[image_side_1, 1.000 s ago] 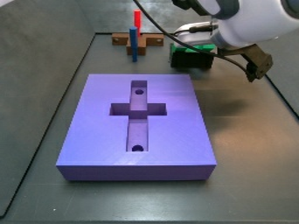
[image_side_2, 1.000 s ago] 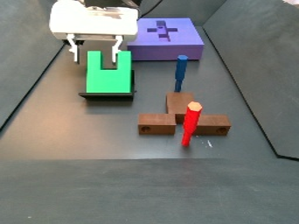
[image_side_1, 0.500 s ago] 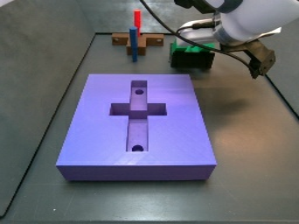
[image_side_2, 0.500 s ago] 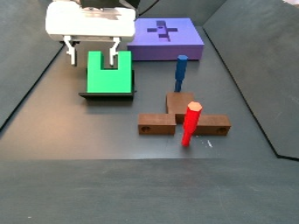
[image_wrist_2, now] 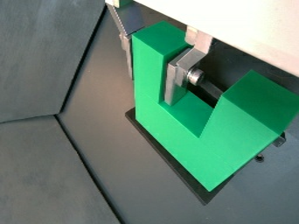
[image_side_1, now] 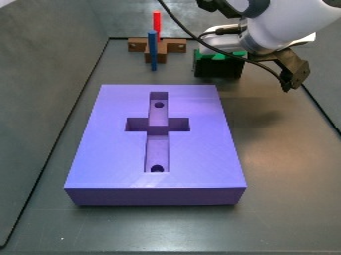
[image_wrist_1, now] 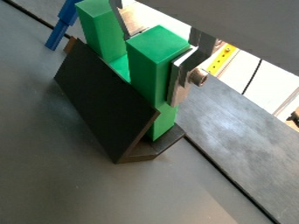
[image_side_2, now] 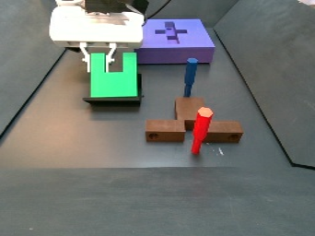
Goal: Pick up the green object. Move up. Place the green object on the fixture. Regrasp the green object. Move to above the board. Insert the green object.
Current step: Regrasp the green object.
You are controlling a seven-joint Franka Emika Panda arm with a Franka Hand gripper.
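- The bright green U-shaped block (image_wrist_2: 193, 131) is seen leaning on the dark fixture (image_wrist_1: 105, 109).
- One prong is straddled by the end effector (image_wrist_2: 184, 77), fingers apparently not yet clamped.
- An off-centre closure could tip it.

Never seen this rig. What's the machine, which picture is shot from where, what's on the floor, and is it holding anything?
It is a single robot arm with a two-finger end effector. Two pictures come from cameras on its wrist, two from fixed cameras beside the table.

On the floor: the purple board with a cross-shaped recess, a brown base with red and blue pegs, and the green object leaning on the dark fixture.

In a wrist view one silver finger sits in the green object's notch. The end effector straddles one prong, but whether it is clamped I cannot tell.
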